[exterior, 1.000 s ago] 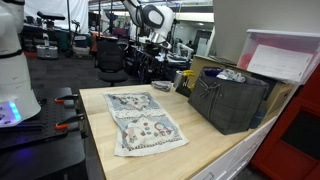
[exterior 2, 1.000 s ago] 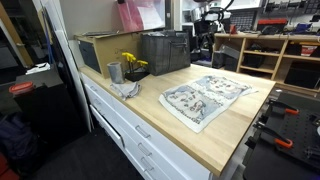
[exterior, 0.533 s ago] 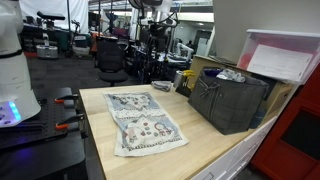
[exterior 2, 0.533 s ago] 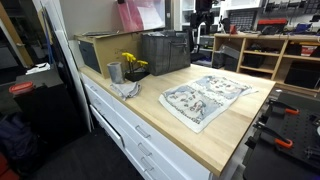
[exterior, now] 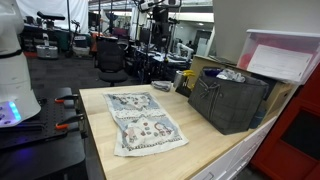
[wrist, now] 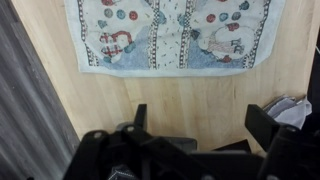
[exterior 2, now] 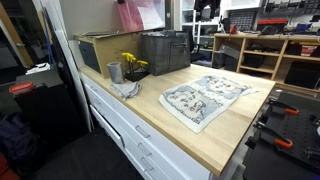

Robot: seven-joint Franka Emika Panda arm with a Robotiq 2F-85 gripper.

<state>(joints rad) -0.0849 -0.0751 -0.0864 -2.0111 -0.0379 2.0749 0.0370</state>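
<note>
We hover above the wooden table (wrist: 100, 100), gripper (wrist: 196, 112) with its 2 fingers spread wide and nothing between them. The patterned cloth (wrist: 175, 35) lies flat ahead of the jaws, well apart and untouched. A grey rag (wrist: 292, 108) sits just outside 1 finger. Nothing is grasped yet, so all the handling is left.
</note>
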